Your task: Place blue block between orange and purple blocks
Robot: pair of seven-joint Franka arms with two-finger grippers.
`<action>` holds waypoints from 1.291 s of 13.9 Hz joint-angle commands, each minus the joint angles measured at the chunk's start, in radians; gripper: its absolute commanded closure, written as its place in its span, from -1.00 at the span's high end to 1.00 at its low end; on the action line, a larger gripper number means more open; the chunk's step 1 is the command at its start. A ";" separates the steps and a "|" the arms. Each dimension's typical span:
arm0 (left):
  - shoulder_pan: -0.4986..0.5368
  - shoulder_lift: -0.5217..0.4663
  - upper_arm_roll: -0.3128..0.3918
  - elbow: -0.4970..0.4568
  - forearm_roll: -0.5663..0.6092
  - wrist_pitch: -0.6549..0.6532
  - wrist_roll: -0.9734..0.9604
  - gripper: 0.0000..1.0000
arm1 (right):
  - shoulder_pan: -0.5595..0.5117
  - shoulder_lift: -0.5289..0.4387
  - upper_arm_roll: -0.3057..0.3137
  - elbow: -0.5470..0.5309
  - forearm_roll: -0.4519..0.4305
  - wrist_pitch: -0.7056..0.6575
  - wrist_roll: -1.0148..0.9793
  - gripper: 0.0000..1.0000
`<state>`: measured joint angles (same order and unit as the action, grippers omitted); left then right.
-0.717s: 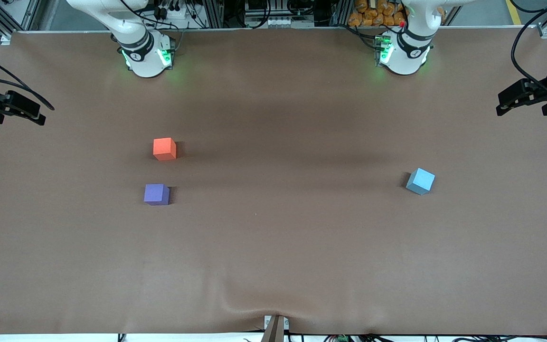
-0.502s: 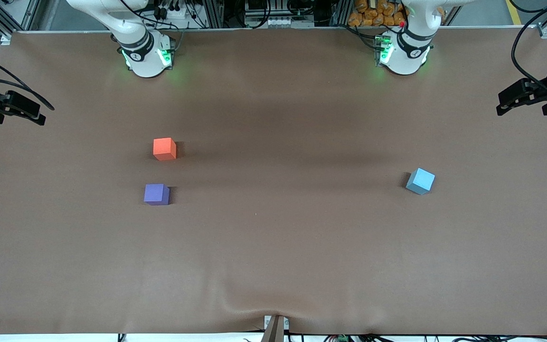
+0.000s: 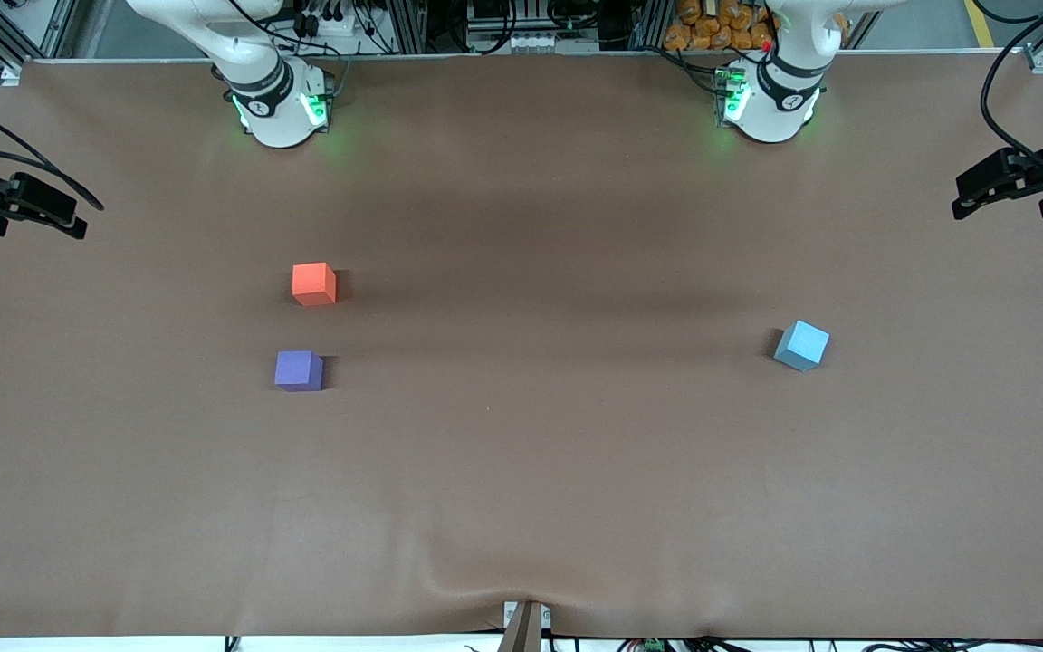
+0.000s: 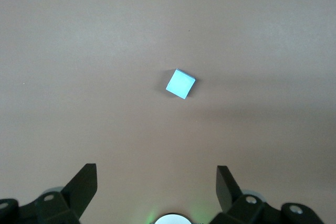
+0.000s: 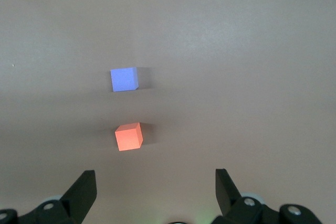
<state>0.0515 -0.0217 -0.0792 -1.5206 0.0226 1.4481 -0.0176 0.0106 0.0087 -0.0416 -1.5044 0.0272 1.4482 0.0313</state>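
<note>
The sky-blue block point(image 3: 802, 345) point(image 4: 180, 84) lies alone on the brown table toward the left arm's end. The orange block point(image 3: 314, 283) point(image 5: 129, 136) and the purple block point(image 3: 299, 370) point(image 5: 124, 79) sit toward the right arm's end. The purple one is nearer to the front camera, with a gap of about one block's width between them. My left gripper point(image 3: 997, 195) point(image 4: 156, 174) hangs open and empty over the table's edge at its own end, well apart from the blue block. My right gripper point(image 3: 28, 213) point(image 5: 155, 177) hangs open and empty over the edge at its own end.
The brown mat point(image 3: 521, 471) covers the whole table and has a wrinkle at its front edge near a small bracket point(image 3: 523, 625). The two arm bases point(image 3: 277, 104) point(image 3: 770, 100) stand at the back edge. Cables and racks lie past that edge.
The left gripper has barely moved. The right gripper and all three blocks have not moved.
</note>
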 commanded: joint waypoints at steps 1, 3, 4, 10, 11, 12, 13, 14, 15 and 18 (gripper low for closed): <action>0.004 -0.007 0.004 0.007 -0.010 -0.022 0.033 1.00 | -0.001 -0.003 -0.001 0.006 0.014 -0.009 0.013 1.00; 0.001 -0.006 0.002 -0.012 -0.018 -0.020 0.033 1.00 | -0.001 -0.004 -0.001 0.006 0.014 -0.009 0.013 1.00; 0.002 -0.007 0.002 -0.033 -0.018 -0.012 0.033 1.00 | -0.001 -0.003 -0.001 0.006 0.014 -0.009 0.013 1.00; 0.019 -0.009 0.004 -0.361 -0.064 0.329 0.229 1.00 | -0.003 -0.003 -0.003 0.006 0.014 -0.008 0.015 1.00; 0.027 -0.006 0.002 -0.421 -0.082 0.389 0.257 1.00 | -0.003 -0.003 -0.003 0.006 0.014 -0.008 0.013 1.00; 0.028 0.005 0.002 -0.470 -0.087 0.435 0.302 1.00 | -0.003 -0.003 -0.003 0.006 0.014 -0.008 0.013 1.00; 0.028 0.015 0.002 -0.507 -0.092 0.471 0.330 1.00 | -0.003 -0.003 -0.003 0.006 0.014 -0.008 0.013 1.00; 0.028 0.022 0.002 -0.556 -0.090 0.533 0.350 1.00 | -0.003 -0.003 -0.003 0.006 0.014 -0.008 0.013 1.00; 0.031 0.031 0.004 -0.611 -0.092 0.619 0.384 1.00 | -0.003 -0.004 -0.003 0.006 0.014 -0.008 0.015 1.00; 0.043 0.147 0.004 -0.682 -0.090 0.831 0.508 1.00 | -0.003 -0.003 -0.003 0.006 0.014 -0.008 0.015 1.00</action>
<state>0.0778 0.0660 -0.0739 -2.1708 -0.0476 2.1809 0.4091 0.0104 0.0087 -0.0443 -1.5045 0.0272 1.4481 0.0314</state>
